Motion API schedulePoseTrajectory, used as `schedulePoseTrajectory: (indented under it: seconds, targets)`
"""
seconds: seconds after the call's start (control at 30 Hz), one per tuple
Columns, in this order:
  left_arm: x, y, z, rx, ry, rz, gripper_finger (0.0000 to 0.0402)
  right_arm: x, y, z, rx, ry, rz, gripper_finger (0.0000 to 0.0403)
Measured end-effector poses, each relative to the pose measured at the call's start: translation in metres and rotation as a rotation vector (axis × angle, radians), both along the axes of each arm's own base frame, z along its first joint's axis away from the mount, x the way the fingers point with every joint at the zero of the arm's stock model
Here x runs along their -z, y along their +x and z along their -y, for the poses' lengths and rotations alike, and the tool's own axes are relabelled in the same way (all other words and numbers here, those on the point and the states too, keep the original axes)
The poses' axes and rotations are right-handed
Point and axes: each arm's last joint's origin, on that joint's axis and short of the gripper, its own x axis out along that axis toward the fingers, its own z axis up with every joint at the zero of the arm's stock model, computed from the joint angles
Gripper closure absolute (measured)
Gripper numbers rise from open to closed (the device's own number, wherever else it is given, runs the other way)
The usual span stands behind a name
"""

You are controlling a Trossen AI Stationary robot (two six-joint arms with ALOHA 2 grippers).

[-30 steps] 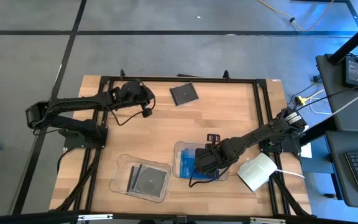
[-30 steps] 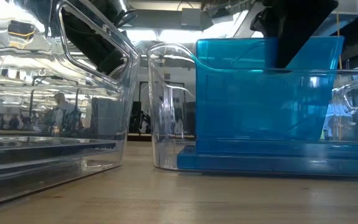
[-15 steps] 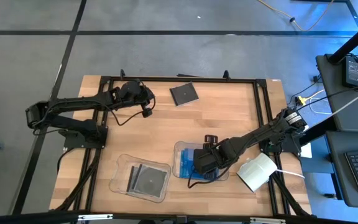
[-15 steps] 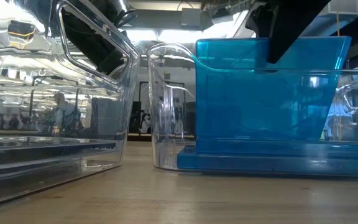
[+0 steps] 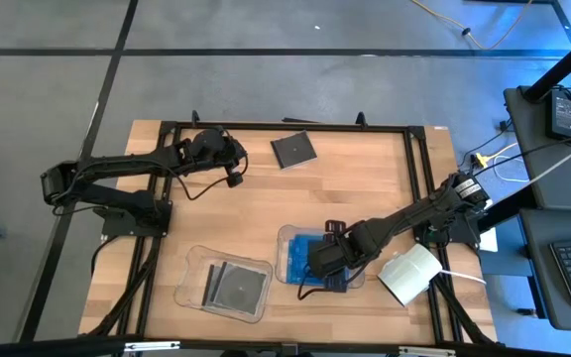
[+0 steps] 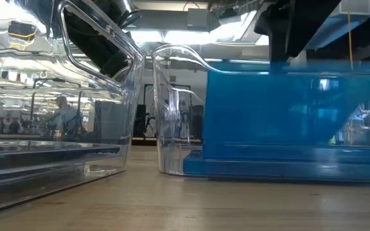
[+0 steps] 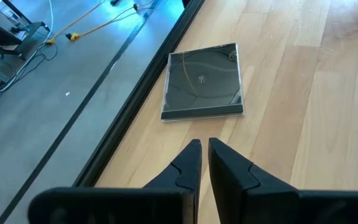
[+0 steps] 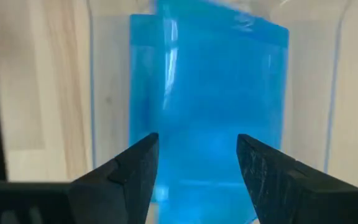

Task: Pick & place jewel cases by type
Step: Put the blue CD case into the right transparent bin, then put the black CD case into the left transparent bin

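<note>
My right gripper [image 5: 317, 260] [image 8: 197, 146] hangs open over the right clear tray [image 5: 284, 238], fingers pointing down. Beneath them a translucent blue jewel case [image 8: 207, 81] [image 6: 288, 115] shows blurred inside that tray, above other blue cases lying flat on the bottom. The left clear tray [image 5: 188, 263] holds dark cases [image 5: 231, 286] lying flat. One black jewel case [image 5: 292, 149] [image 7: 202, 81] lies flat on the table near the far edge. My left gripper [image 5: 236, 171] [image 7: 204, 152] hovers shut just left of it, touching nothing.
The two clear trays stand side by side near the table's near edge, the left one [image 6: 76, 96] close to the low camera. A white object [image 5: 409, 273] sits at the near right corner beside my right arm. Bare wood spans the table's middle.
My right gripper has drifted slightly toward the table's near edge. The blue case that stood upright under it, rising above the tray's rim, has dropped down into the tray and now shows blurred, its top edge at about rim height.
</note>
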Motion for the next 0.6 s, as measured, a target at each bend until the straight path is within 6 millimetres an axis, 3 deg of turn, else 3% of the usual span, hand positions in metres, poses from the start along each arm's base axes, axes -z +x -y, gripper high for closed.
schedulePoseTrajectory:
  seconds: [0.3, 0.47, 0.6]
  targets:
    - [0.000, 0.000, 0.000, 0.000, 0.000, 0.000, 0.0377, 0.000, 0.001, 0.001, -0.043, -0.008, 0.000, 0.0184]
    - [0.000, 0.000, 0.000, 0.000, 0.000, 0.000, 0.0373, -0.002, 0.009, 0.015, -0.109, -0.267, 0.097, 0.0184]
    - [0.000, 0.000, 0.000, -0.009, -0.011, 0.009, 0.0375, -0.003, 0.016, 0.036, -0.101, -0.374, 0.099, 0.0184]
